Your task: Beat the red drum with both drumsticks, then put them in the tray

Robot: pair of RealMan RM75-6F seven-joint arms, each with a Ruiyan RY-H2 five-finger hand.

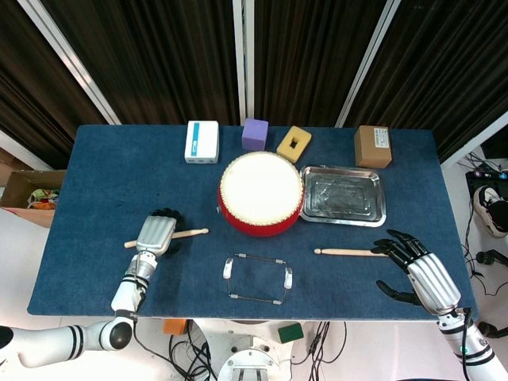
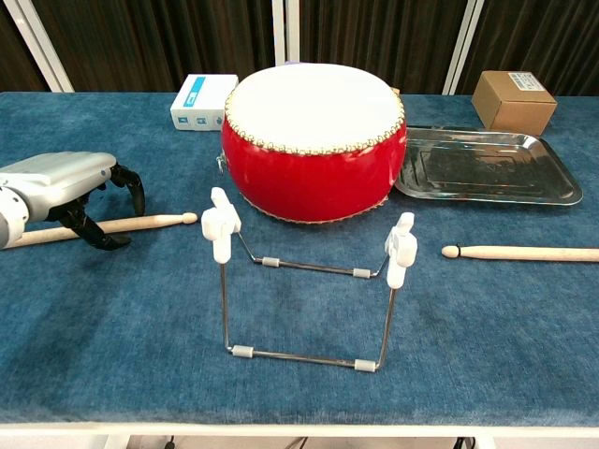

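The red drum with its white skin stands mid-table, and the steel tray lies empty to its right. One wooden drumstick lies left of the drum. My left hand hovers low over its middle. In the chest view that left hand arches over the stick, fingers on the far side and thumb on the near side, without clamping it. The other drumstick lies in front of the tray. My right hand is spread, its fingertips at the stick's butt end.
A wire stand with white clips sits in front of the drum. Along the back edge are a white box, a purple block, a yellow block and a cardboard box.
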